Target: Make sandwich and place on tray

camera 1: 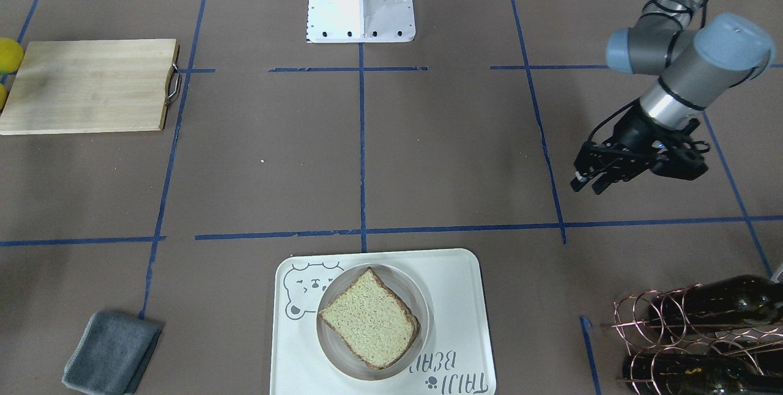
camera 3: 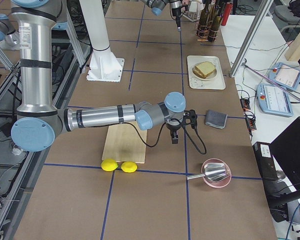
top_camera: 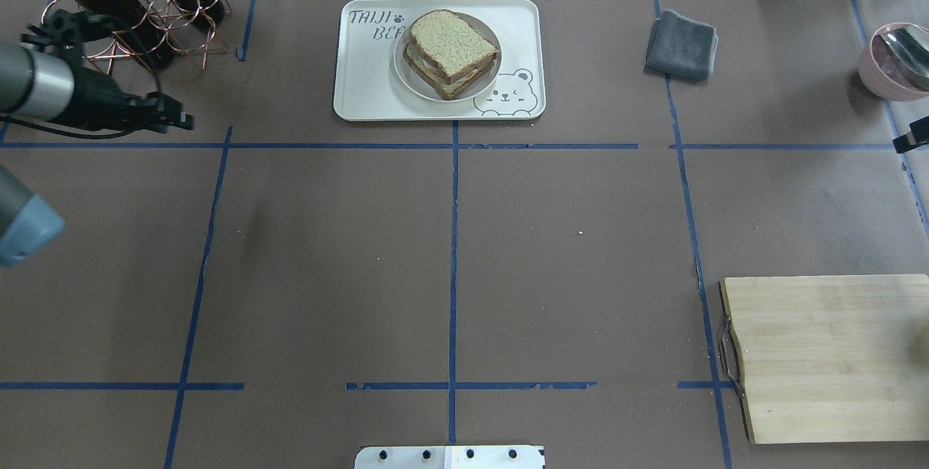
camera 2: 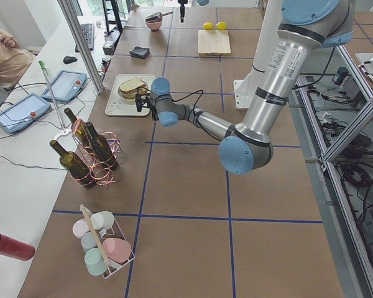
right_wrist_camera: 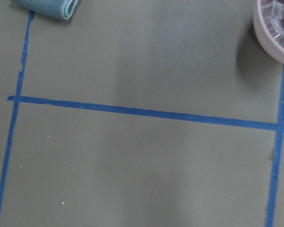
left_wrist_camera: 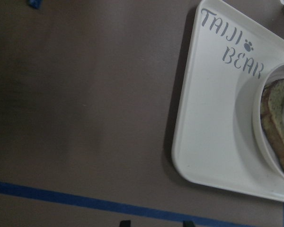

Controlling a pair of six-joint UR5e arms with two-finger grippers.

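Observation:
The sandwich [camera 1: 370, 318], two speckled tan bread slices with a pale layer between them, lies on a small round white plate [top_camera: 401, 73] on the cream tray [camera 1: 459, 321] with the bear drawing. It also shows in the overhead view [top_camera: 453, 44] and, in part, in the left wrist view [left_wrist_camera: 279, 127]. My left gripper [camera 1: 586, 187] is open and empty, hovering off the tray's side near the bottle rack [top_camera: 190, 120]. My right gripper [camera 3: 174, 140] hangs over bare table between the grey cloth and the pink bowl; I cannot tell whether it is open or shut.
A wooden cutting board [top_camera: 827, 353] with a metal handle lies near the robot's right. A grey cloth [top_camera: 682, 44], a pink bowl [top_camera: 896, 59], two lemons [camera 3: 117, 166] and a copper wine-bottle rack [camera 1: 691, 334] stand around the edges.

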